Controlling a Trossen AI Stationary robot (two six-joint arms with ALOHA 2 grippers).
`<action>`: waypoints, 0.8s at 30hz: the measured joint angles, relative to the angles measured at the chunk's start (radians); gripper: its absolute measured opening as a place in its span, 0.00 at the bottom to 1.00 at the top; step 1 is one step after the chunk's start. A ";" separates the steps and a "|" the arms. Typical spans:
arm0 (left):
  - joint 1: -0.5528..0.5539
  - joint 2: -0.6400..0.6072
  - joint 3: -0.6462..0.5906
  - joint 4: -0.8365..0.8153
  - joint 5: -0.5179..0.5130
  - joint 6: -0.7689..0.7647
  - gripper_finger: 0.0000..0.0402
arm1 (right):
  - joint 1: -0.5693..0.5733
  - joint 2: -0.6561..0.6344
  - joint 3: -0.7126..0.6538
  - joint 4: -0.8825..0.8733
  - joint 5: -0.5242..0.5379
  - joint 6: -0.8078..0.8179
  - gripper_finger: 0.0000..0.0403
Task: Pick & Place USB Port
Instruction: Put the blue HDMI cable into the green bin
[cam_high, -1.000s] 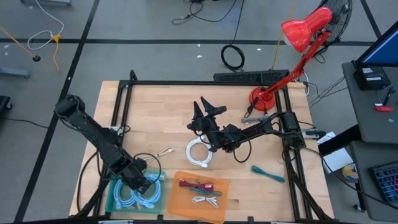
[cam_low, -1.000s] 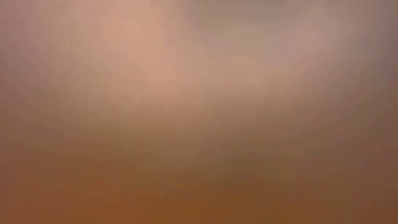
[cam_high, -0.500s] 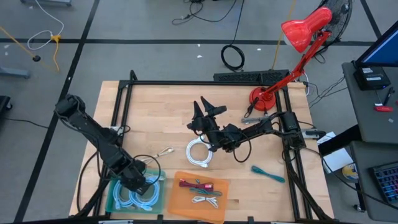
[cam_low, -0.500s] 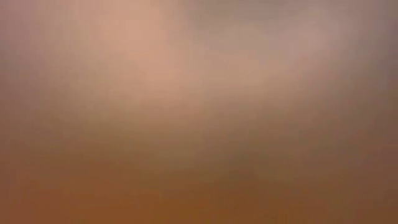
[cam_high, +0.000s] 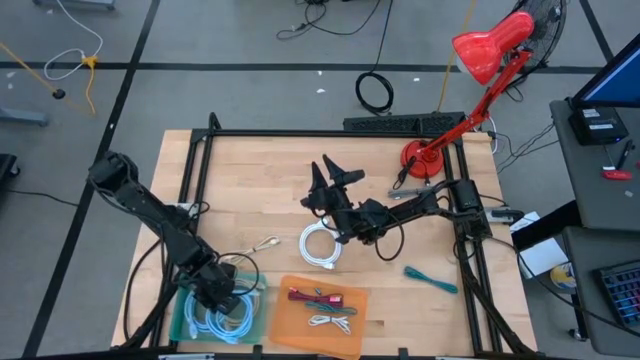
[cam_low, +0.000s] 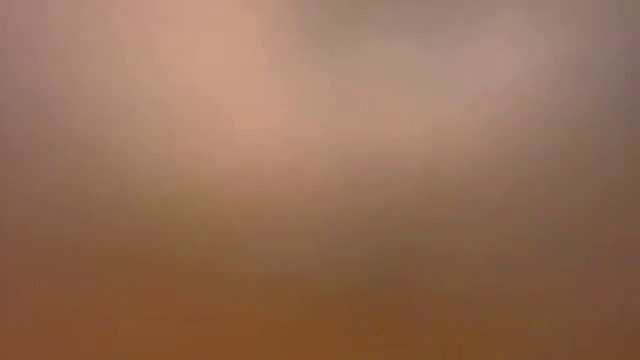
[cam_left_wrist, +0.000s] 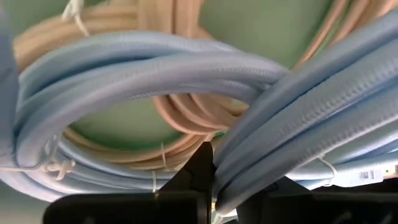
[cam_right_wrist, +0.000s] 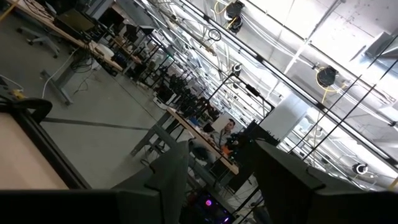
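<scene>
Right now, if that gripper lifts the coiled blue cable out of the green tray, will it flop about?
Probably a little. The blue cable is tied in loops, so it should lift as one bundle. Its smooth, rounded jacket may slip between the left gripper fingers. It overlaps a tan cable, which might drag.

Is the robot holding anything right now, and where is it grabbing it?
The left gripper is down in the green tray, shut among the light blue cables; it pinches one. The right gripper is open and empty.

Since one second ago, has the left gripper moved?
Yes. The left gripper has shifted slightly further over the green tray, away from the orange tray.
</scene>
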 joint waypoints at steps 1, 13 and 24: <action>0.000 0.000 0.007 -0.005 -0.016 0.001 0.08 | -0.001 0.000 0.000 0.000 0.000 0.000 0.42; 0.016 0.001 0.026 -0.018 -0.072 0.004 0.10 | -0.001 0.000 0.000 0.000 0.000 0.011 0.42; 0.014 -0.037 0.039 -0.043 -0.086 0.006 0.45 | -0.001 0.000 0.000 0.000 0.000 0.024 0.42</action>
